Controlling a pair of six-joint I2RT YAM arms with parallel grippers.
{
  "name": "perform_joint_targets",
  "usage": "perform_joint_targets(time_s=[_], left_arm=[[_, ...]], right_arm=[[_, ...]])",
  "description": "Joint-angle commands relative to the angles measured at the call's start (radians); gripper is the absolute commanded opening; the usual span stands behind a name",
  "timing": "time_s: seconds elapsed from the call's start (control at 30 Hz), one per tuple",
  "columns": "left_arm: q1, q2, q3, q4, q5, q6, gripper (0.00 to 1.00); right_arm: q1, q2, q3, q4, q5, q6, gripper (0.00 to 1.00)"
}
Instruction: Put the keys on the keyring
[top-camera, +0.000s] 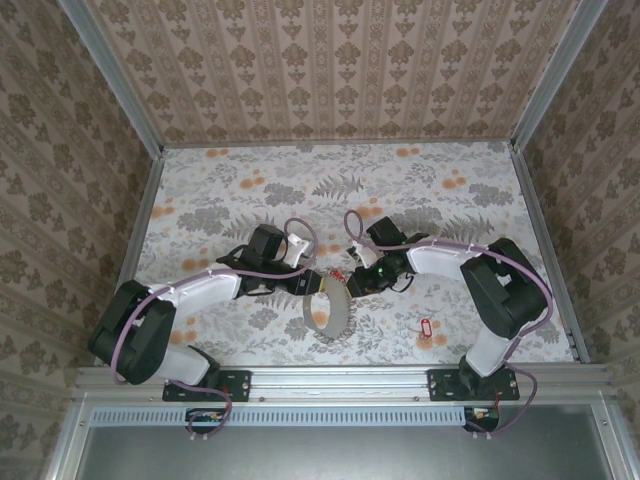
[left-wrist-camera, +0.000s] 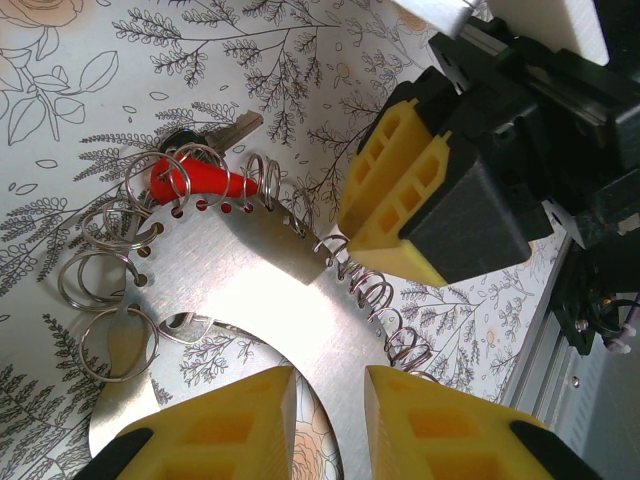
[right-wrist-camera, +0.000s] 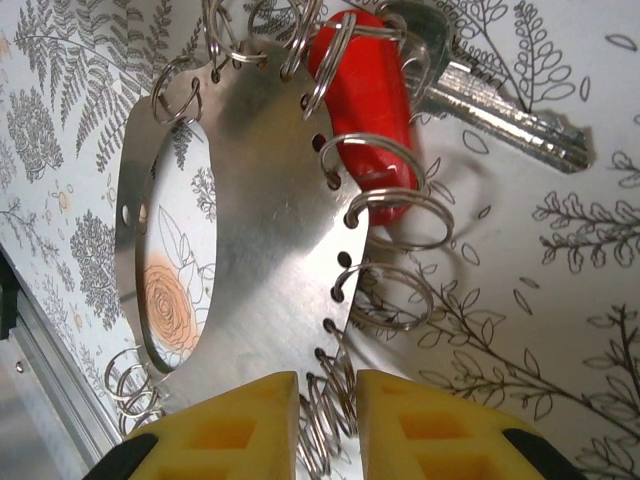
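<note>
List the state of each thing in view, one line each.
left gripper: fingers close together at the ring plate; cannot tell if it grips.
right gripper: part open over split rings at the plate's rim.
ring plate: at both grippers' tips.
red-headed key: threaded on the split rings.
small red item: lying loose on the table, apart from the plate.

One keyring (left-wrist-camera: 250, 285), one red-headed key (left-wrist-camera: 195, 183)
</note>
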Motion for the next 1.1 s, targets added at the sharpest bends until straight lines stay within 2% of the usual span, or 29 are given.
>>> perform_joint_targets(time_s=[0.0, 0.3, 0.47, 1.07], left_arm=[[0.002, -0.011, -0.007, 0.012, 0.015, -0.007, 0.26], [0.003, -0.029, -0.009, 0.01, 0.015, 0.002, 0.25], [0.005, -0.03, -0.011, 0.007, 0.016, 0.003, 0.25], [0.007, -0.037, -0.016, 0.013, 0.015, 0.005, 0.25]], right_arm=[[-0.007, -0.023, -0.026, -0.031, 0.013, 0.002, 0.24], [-0.006, -0.003, -0.021, -0.034, 0.016, 0.004, 0.24], [-0.005, -0.013, -0.03, -0.036, 0.017, 0.006, 0.2], [0.001, 0.005, -0.017, -0.048, 0.013, -0.005, 0.22]])
